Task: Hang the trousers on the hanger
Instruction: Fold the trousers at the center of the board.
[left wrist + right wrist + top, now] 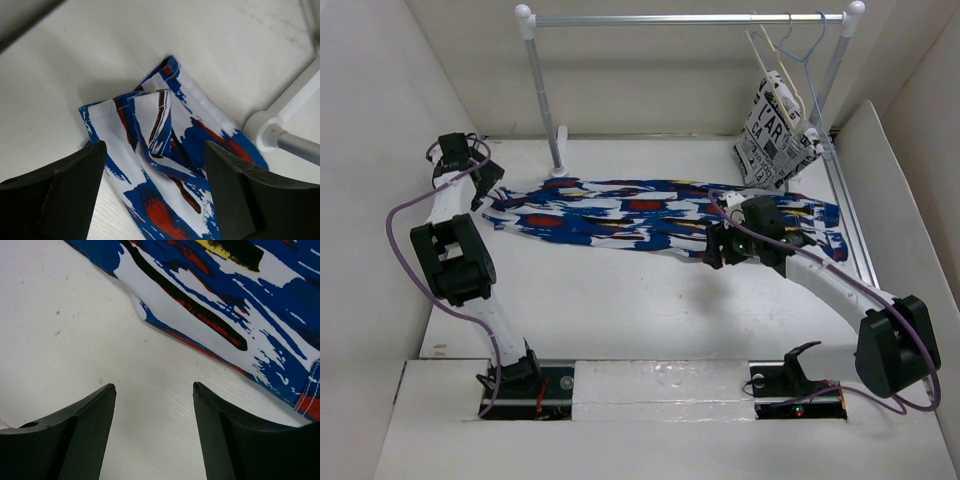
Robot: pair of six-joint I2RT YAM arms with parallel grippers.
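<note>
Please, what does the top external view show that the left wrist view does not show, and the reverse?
Only the top external view: the rail with the hanger and the lettered cloth hanging there, the right gripper, and the trousers at full length. Only the left wrist view: the folded-over corner of the trousers' end and its stitching, close up. Both: the trousers, the left gripper, the rack post's foot, the table.

trousers (620,215): soft matt cloth | table (620,300): matt, finely grained | rail (690,19): glossy metal
</note>
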